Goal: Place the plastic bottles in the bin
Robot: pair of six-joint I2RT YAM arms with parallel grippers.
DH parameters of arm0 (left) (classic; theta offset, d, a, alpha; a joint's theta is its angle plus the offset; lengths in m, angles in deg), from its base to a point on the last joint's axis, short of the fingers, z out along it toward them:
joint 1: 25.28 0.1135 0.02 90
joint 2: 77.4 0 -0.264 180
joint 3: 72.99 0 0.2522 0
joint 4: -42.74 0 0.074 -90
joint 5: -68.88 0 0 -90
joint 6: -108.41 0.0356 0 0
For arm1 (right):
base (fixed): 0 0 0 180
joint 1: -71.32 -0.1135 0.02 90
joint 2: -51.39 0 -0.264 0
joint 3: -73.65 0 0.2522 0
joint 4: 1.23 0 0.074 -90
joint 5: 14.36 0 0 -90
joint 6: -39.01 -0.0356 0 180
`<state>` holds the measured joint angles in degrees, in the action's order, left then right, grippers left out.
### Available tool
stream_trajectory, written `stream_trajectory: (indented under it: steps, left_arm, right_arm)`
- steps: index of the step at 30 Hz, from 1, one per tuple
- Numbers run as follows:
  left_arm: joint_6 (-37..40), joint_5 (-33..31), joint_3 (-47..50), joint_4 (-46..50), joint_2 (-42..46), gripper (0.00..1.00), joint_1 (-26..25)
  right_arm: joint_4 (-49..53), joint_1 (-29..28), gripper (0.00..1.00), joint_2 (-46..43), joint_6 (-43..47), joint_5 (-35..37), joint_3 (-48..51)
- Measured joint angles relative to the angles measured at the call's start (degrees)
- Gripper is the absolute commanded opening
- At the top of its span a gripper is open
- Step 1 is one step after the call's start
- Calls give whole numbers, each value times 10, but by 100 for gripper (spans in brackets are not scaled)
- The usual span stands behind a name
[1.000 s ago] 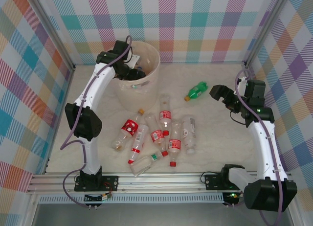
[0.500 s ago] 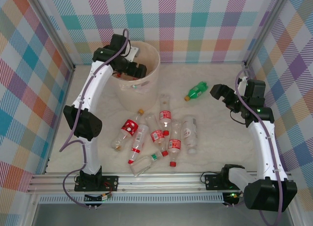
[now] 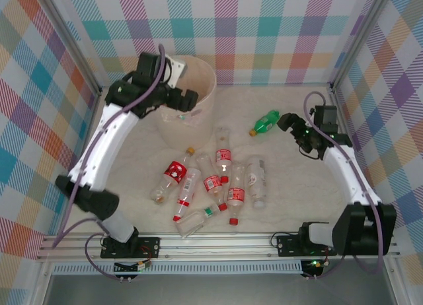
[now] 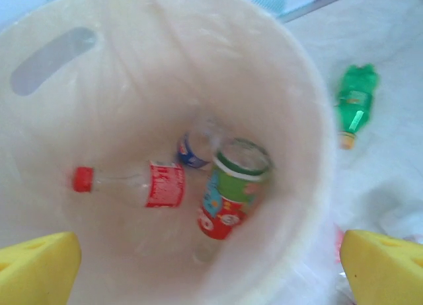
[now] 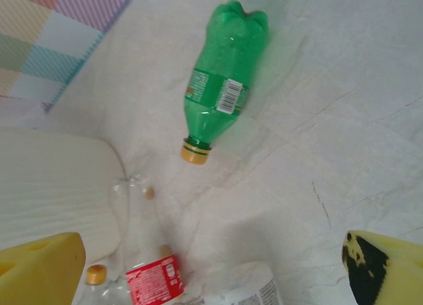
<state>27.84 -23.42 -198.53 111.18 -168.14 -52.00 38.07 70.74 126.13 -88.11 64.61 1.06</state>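
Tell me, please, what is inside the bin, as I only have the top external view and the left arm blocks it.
Observer: The left wrist view shows a red-capped bottle lying on the bottom of the bin beside a green-and-red-labelled bottle.
Operator: Does the left gripper hold anything?
Observer: No, its fingers stand wide apart with nothing between them.
Operator: Is the green bottle capped?
Observer: Yes, the right wrist view shows a yellow cap on it.

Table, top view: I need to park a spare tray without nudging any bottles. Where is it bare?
Bare: the far strip between the bin, the back wall and the green bottle; also the stretch between the bottle pile and the right arm. Crowded: the middle, where the pile lies just in front of the bin.
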Motion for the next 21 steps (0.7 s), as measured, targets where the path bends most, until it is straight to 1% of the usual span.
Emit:
stream_trajectory:
  steps: [3, 6, 9, 13, 17, 21]
  left_arm:
    - [-24, -19, 124, -40, 115, 99, -43]
    - [-63, -54, 237, -75, 210, 98, -61]
    - [-115, -75, 337, -105, 277, 98, -71]
    - [-179, -82, 437, -141, 322, 98, -95]
    - [-234, -63, 520, -184, 344, 98, -113]
    - [-282, -35, 593, -224, 373, 98, -116]
  right_arm:
    - [1, -15, 100, 70, 1, 14, -43]
    - [5, -22, 100, 130, 5, 24, -91]
    - [6, -29, 99, 180, 7, 33, -139]
    - [19, -39, 99, 238, 10, 49, -201]
    - [30, -53, 99, 299, 11, 69, -259]
    - [43, -62, 99, 354, 10, 82, -297]
